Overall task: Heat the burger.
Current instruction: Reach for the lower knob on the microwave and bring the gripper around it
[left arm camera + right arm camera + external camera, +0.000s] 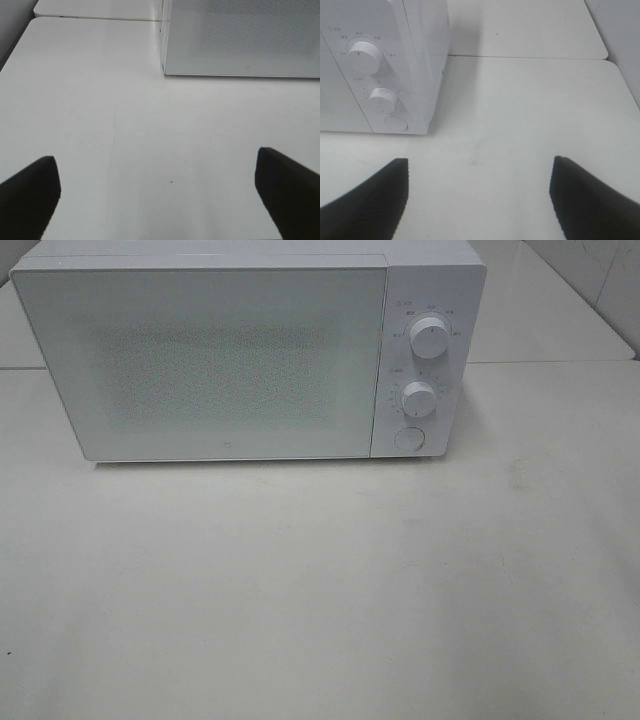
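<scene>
A white microwave oven [200,360] stands shut at the back of a pale table [320,590], with nothing set on the surface in front of it. The burger shows in none of the three views. It may sit behind the door [205,365], but the door's dotted screen is too cloudy to tell.

The left gripper [156,172] hangs low over bare tabletop off the oven's door side, its claw spread wide and holding nothing. The right gripper [480,170] hovers over bare tabletop to the right of the control panel, its claw also well apart and empty. Neither touches the oven.

The step in hand looks like working the oven itself, not carrying food. If the burger is already inside, the next move calls for the right gripper to close in on the panel and turn a dial. If not, the door must be opened first, probably by pressing the round button [408,438] at the panel's foot.

Counted: one microwave oven, one door, two dials, an upper dial [429,337] and a lower dial [418,398], one round button, and two grippers, each showing two dark fingers [30,192]. No burger is seen.
</scene>
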Robot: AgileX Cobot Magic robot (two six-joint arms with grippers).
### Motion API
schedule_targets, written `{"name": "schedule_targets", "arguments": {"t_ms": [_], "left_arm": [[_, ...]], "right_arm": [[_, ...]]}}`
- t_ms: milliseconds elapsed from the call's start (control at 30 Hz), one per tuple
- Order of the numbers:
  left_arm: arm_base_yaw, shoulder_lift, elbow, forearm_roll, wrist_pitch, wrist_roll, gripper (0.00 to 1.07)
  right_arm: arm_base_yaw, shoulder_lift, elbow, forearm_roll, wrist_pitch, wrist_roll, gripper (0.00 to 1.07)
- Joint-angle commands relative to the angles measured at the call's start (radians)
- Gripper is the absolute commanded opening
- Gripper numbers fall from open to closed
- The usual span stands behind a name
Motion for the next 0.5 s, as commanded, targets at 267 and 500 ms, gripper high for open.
{"name": "schedule_targets", "arguments": {"t_ms": [267,500], "left_arm": [[0.000,-0.026,0.003,-0.006,-0.010,-0.002,0.98],[0.000,-0.026,0.003,-0.006,-0.010,-0.002,0.98]], "right_arm": [[-0.002,0.222,-0.008,0.000,-0.273,0.010,0.76],[-0.002,0.370,-0.008,0.000,-0.519,0.010,0.76]]}}
